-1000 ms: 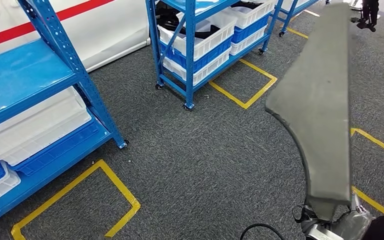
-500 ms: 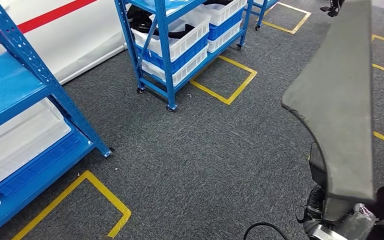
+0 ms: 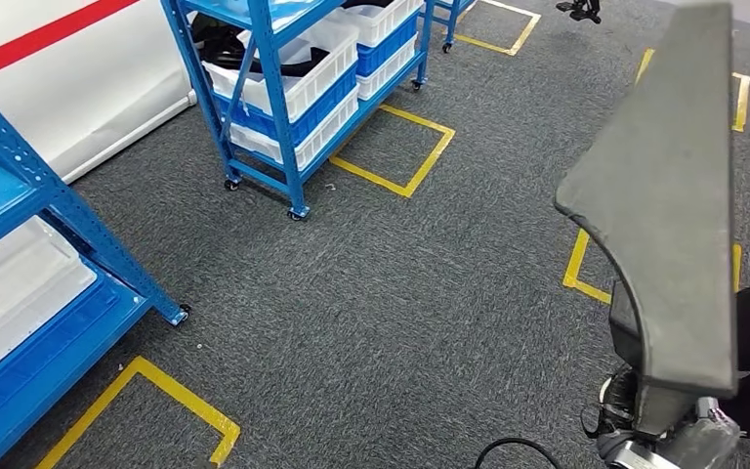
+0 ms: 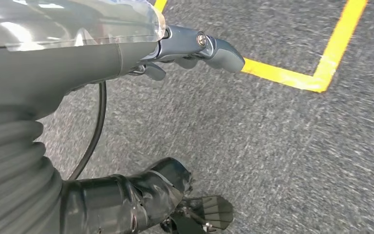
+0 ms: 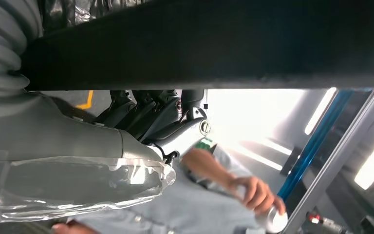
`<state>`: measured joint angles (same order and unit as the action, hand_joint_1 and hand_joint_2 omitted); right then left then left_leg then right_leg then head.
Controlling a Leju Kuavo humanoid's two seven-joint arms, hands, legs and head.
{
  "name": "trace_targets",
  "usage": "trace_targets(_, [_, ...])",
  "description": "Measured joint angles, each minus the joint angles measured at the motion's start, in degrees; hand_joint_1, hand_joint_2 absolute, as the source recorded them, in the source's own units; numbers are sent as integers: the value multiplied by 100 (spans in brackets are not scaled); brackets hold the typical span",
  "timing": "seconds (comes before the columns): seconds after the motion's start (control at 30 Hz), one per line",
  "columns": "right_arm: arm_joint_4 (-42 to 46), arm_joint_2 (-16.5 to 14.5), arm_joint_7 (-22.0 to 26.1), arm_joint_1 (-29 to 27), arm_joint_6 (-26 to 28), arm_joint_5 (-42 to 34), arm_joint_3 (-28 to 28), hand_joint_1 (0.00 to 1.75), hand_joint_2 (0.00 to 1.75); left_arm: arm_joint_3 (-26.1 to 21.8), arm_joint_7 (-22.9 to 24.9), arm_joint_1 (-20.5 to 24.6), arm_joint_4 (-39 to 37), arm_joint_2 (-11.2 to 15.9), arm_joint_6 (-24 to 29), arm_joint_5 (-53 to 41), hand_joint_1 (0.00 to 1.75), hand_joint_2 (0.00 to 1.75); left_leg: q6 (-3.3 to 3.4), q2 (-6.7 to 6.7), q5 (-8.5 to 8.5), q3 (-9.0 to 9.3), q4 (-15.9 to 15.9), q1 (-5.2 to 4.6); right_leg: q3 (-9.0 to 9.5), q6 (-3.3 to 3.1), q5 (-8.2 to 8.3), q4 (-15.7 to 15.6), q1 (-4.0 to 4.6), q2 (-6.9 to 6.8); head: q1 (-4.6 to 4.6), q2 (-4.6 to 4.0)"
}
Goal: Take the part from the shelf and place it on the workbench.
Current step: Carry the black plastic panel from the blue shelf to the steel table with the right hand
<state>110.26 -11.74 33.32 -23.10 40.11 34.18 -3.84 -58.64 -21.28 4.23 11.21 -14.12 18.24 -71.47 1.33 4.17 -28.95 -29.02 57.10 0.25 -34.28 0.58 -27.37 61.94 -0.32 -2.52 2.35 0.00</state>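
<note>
One long grey part (image 3: 659,225), a flat felt-like panel with a curved cut along its lower left edge, stands nearly upright along the right side of the head frame, and we hold it at its bottom end with our right hand (image 3: 659,430), low in the lower right corner. In the right wrist picture the dark underside of that part (image 5: 214,44) runs across the top, with our right hand's fingers (image 5: 175,122) closed up against it, so we read that hand as gripping the panel. Our left hand (image 4: 195,46) hangs over the grey carpet floor (image 4: 282,146); its fingers look loosely curled with nothing in them, though we cannot tell their set for certain. In the head frame, a blue metal shelf rack on castors (image 3: 283,88), loaded with white and blue plastic crates, stands at the upper left, and another blue shelf unit (image 3: 29,254) fills the left edge; yellow tape squares (image 3: 395,147) mark the floor. A person in a pale sleeve (image 5: 214,195) shows low in the right wrist picture. We judge that the part is already off the shelf and we are carrying it; no workbench is in sight here. The next move, as we see it, calls for finding the bench, keeping the tall panel steady and clear of the racks and the person nearby, then lowering it flat.
</note>
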Motion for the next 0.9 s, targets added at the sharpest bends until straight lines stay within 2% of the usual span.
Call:
trace_targets(0.03, [2,-1,5,2,0,-2,3,171,175,0,-1,2,0,0,-1,0,0,175,-25,41,-17,12,5,-12,96,-35,40,-198,27,-60,-1,-1])
trace_targets(0.07, [4,-1,10,3,0,-3,7,171,175,0,-1,5,0,0,-2,0,0,175,-49,87,-28,20,6,-23,116,-65,31,-267,53,-74,-2,-1])
trace_targets(0.13, [9,-2,18,-6,0,-4,15,171,175,-1,-1,17,0,0,-3,0,0,175,-99,169,-54,36,5,-28,100,-124,58,-293,48,49,-3,-1])
trace_targets(0.17, [11,-3,21,-11,1,-4,19,171,175,-1,-2,20,0,0,-3,0,0,175,-124,129,-102,31,45,-22,106,-157,75,-321,31,103,-3,0])
trace_targets(0.2, [13,-5,26,-10,1,-4,22,171,175,-1,-2,20,0,0,-3,0,0,175,-148,28,-213,-21,185,-13,112,-195,96,-349,10,156,-4,0])
trace_targets(0.27, [14,-8,31,-7,1,-4,31,171,175,0,-1,13,0,0,-4,-1,0,175,-183,-244,-571,-294,808,15,112,-241,120,-372,-7,263,-5,-1])
trace_targets(0.3, [14,-8,31,-5,1,-4,36,171,175,0,2,6,0,0,-5,-1,0,175,-197,-319,-743,-482,1205,23,105,-251,124,-367,-6,325,-6,0])
trace_targets(0.33, [14,-8,30,-8,0,-4,39,171,175,-1,4,-3,0,0,-6,-2,0,175,-208,-349,-829,-635,1507,28,101,-252,124,-359,-4,395,-6,-1])
trace_targets(0.37, [14,-8,28,-10,0,-4,43,171,175,-1,7,-11,0,0,-6,-2,0,175,-215,-360,-805,-711,1633,32,100,-251,122,-349,-3,467,-5,-1])
trace_targets(0.4, [13,-8,28,-10,0,-4,44,171,175,-2,9,-15,0,0,-6,-2,0,175,-215,-369,-667,-691,1543,36,101,-248,119,-337,-3,544,-6,0])
trace_targets(0.43, [13,-8,28,-11,0,-4,45,171,175,-2,10,-16,0,0,-6,-2,0,175,-208,-407,-442,-572,1238,43,106,-242,114,-325,-4,622,-6,0])
trace_targets(0.5, [14,-8,28,-8,0,-4,45,171,175,-2,10,-17,0,2,-7,-2,0,175,-176,-676,-65,-269,475,68,99,-212,103,-289,-3,763,-5,-1])
trace_targets(0.53, [14,-8,28,-5,0,-2,44,171,175,-2,10,-14,0,3,-8,-4,0,175,-161,-807,16,-172,227,74,78,-183,104,-272,-5,824,-6,-1])
trace_targets(0.57, [14,-8,28,-4,0,2,44,171,175,-1,8,-7,0,4,-8,-4,0,175,-147,-896,23,-131,117,71,49,-149,111,-259,-13,883,-5,-2])
trace_targets(0.6, [14,-8,28,-7,0,7,44,171,175,-1,5,1,0,4,-8,-6,0,175,-132,-892,13,-119,91,59,23,-105,126,-256,-20,945,-5,-2])
trace_targets(0.63, [14,-8,28,-13,0,12,44,171,175,-1,3,10,0,3,-8,-6,0,175,-104,-831,26,-114,79,56,1,-64,145,-266,-34,999,-5,-2])
trace_targets(0.67, [14,-8,28,-22,1,16,45,171,175,-1,1,14,0,2,-8,-6,0,175,-68,-762,48,-102,49,59,-20,-35,136,-246,-39,963,-4,-2])
trace_targets(0.7, [14,-8,28,-25,1,19,45,171,175,-2,1,13,0,1,-8,-6,0,175,-26,-687,71,-96,19,65,-68,-8,74,-161,-33,838,-2,-1])
trace_targets(0.77, [14,-8,28,-17,2,22,45,171,175,-4,-1,6,0,2,-7,-5,0,175,37,-522,97,-90,-19,58,-306,32,-237,346,-28,479,2,-1])
trace_targets(0.8, [14,-8,27,-11,2,22,45,171,175,-4,-1,-1,0,3,-7,-5,0,175,55,-443,94,-95,-18,44,-482,56,-428,712,-32,365,5,-1])
trace_targets(0.83, [13,-8,24,-10,2,22,45,171,175,-4,-1,-7,0,4,-7,-4,0,175,62,-355,87,-99,-15,32,-645,76,-568,1057,-43,320,3,-1])
trace_targets(0.87, [11,-8,18,-13,1,22,46,171,175,-4,-1,-11,0,4,-7,-5,0,175,63,-273,79,-99,-13,24,-739,89,-617,1263,-52,300,4,-1])
trace_targets(0.9, [9,-8,9,-15,1,21,46,171,175,-4,-1,-11,0,4,-8,-5,0,175,59,-193,69,-96,-10,21,-727,96,-557,1262,-56,284,4,0])
